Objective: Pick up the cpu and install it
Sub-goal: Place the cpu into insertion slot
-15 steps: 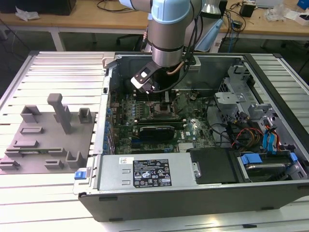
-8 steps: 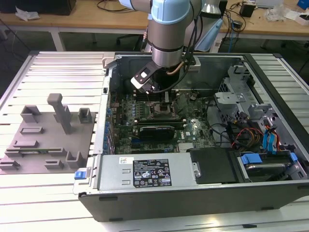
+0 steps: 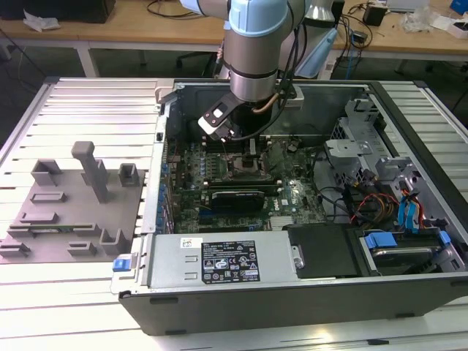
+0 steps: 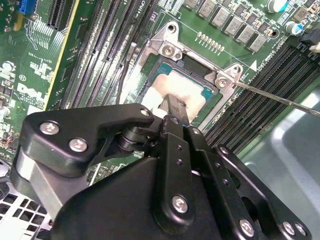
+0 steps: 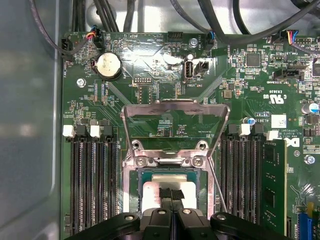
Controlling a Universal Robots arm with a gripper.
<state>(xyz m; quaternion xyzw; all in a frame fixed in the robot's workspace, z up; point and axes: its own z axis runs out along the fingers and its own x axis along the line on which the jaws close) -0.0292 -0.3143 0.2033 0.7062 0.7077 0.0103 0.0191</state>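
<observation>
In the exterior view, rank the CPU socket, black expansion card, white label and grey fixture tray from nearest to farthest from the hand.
From the hand:
1. CPU socket, directly under it.
2. Black expansion card, just below the socket in this view.
3. White label, lower still.
4. Grey fixture tray, far off at the exterior view's left.

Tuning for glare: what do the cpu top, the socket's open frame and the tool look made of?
The cpu top: satin metal, probably; it washes out pale under the light.
The frame: bare stamped steel, likely; silvery with sharp highlights.
The tool: matte black, anodised metal or plastic, can't tell which; shiny screw heads.
</observation>
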